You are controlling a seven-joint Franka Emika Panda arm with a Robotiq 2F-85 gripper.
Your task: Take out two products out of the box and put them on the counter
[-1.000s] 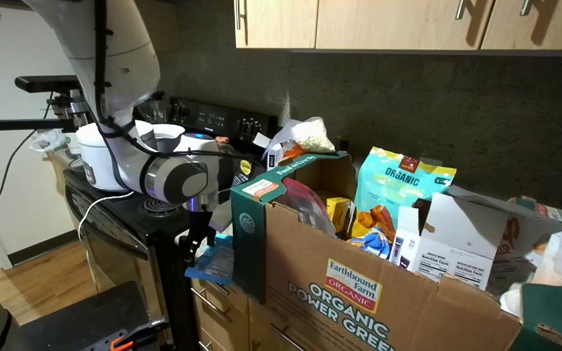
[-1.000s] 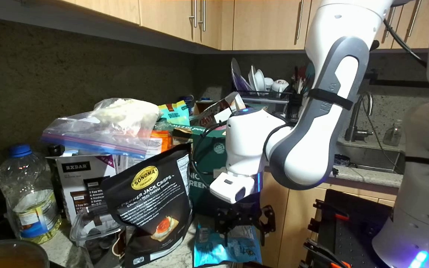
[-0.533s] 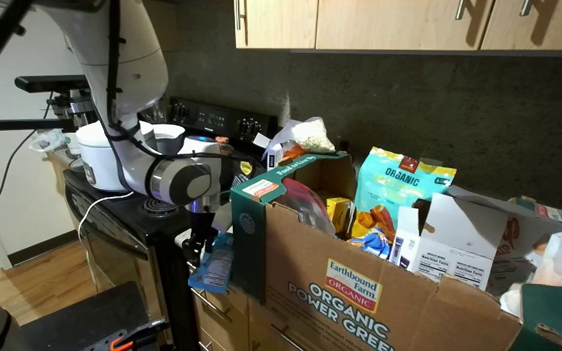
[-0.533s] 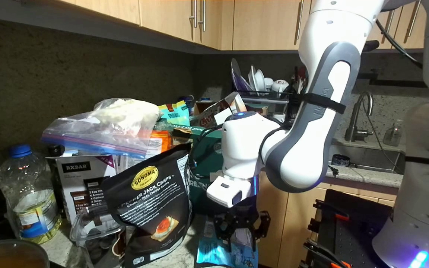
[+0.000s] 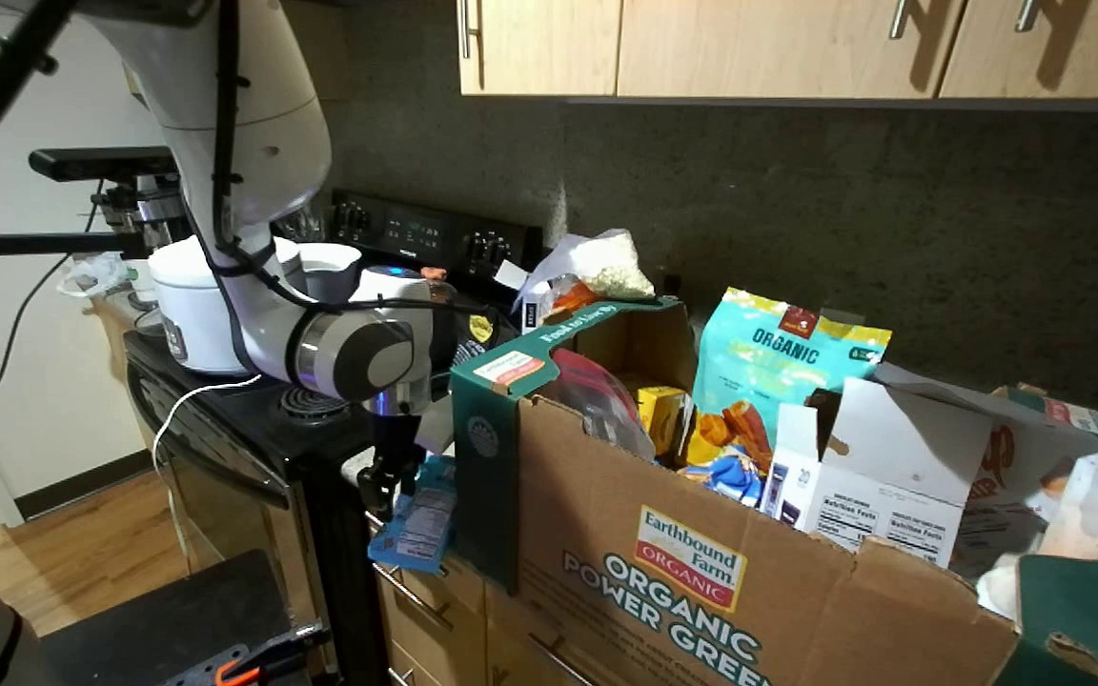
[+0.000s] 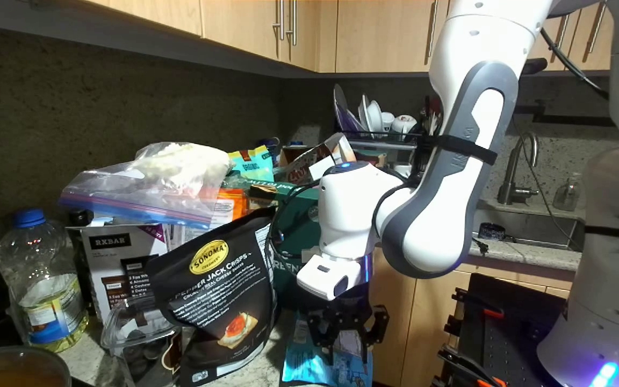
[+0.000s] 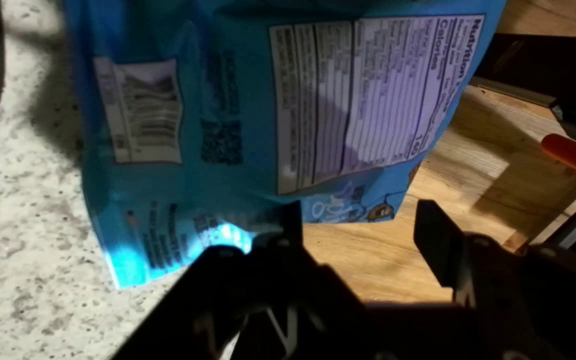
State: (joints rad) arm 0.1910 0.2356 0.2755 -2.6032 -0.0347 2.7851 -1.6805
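Note:
The box point(image 5: 606, 524) is the large brown and green carton, full of groceries; its green end point(image 6: 296, 228) shows behind my arm. A blue packet point(image 5: 420, 524) lies beside it, also seen in an exterior view point(image 6: 309, 368) and the wrist view point(image 7: 218, 110). It rests partly on the speckled counter point(image 7: 23, 240) and overhangs the front edge. My gripper point(image 7: 360, 220) points down over the packet's edge, open, with nothing between its fingers. One finger overlaps the packet; contact cannot be told. The crinkly white bag with orange-red print is hidden or out of view.
A black Sonoma bag point(image 6: 218, 301), an RXBAR carton point(image 6: 121, 263) and an oil bottle point(image 6: 46, 306) stand beside the packet. The black stove point(image 5: 234, 410) adjoins the counter. A teal bag point(image 5: 778, 362) rises from the box. Wooden cabinets point(image 5: 759, 48) hang above.
My gripper has shifted slightly towards the box and lower. The blue packet has turned, and its outer end hangs lower over the counter edge. Little moved in the last half second.

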